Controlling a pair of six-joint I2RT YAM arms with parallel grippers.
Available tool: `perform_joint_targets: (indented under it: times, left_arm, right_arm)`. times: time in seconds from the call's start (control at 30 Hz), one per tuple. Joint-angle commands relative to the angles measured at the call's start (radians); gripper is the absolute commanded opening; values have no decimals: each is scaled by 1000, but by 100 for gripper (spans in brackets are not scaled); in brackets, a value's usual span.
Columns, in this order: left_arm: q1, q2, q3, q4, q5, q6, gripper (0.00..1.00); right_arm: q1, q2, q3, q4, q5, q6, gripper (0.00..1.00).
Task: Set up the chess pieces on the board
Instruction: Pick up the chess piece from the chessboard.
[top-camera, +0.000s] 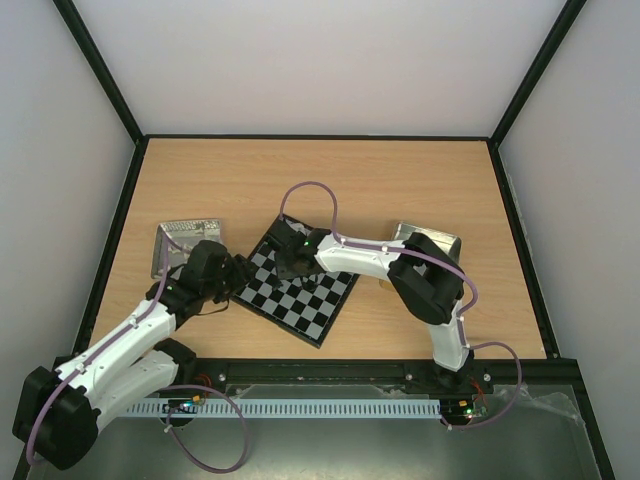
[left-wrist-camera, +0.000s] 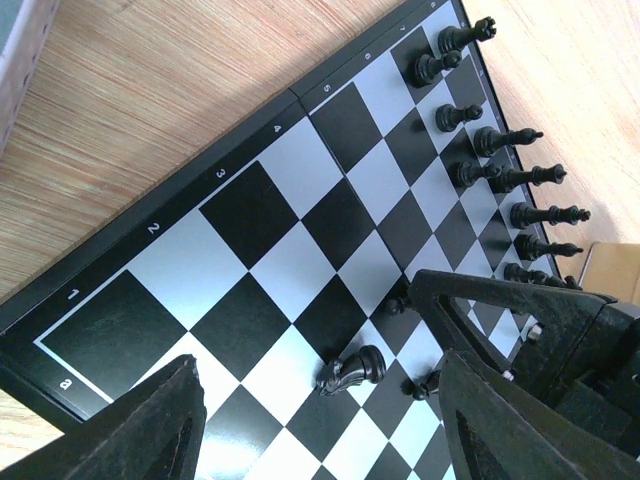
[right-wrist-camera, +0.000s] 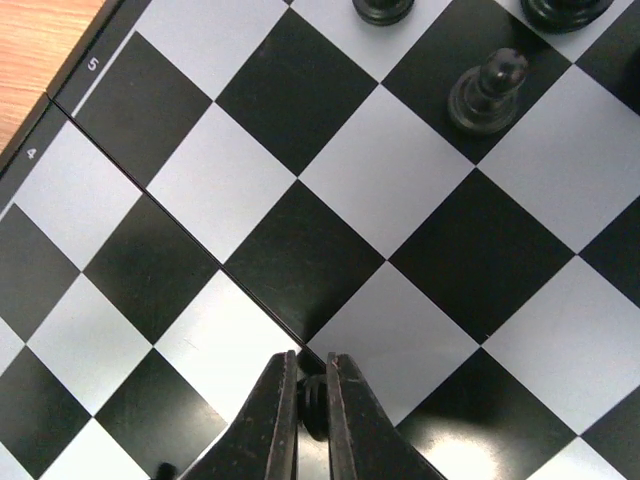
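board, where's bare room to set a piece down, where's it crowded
Bare: the board squares by rank labels 1 to 4, from the rim in to the knight. Crowded: the far end past label 6, where a row of pieces stands, and mid-board around the right gripper, shut on a piece.

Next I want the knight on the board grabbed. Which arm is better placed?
Left. The left gripper hovers open right over the knight; the right gripper is shut on a small piece.

Robot lab test cell: white walls (top-camera: 320, 60), black frame (top-camera: 100, 70), wood-top bench (top-camera: 320, 175).
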Motion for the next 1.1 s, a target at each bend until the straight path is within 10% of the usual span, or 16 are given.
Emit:
perform_joint_targets:
  times: [0.0,1.07]
  left_arm:
    - [6,-5,-12,20,18,7,66]
    - [3,83,-182,539,318,-156,63]
  right_arm:
    - [7,-5,-23,23,26,17,6]
    - [-84,-274,-321,475,-278,296,4]
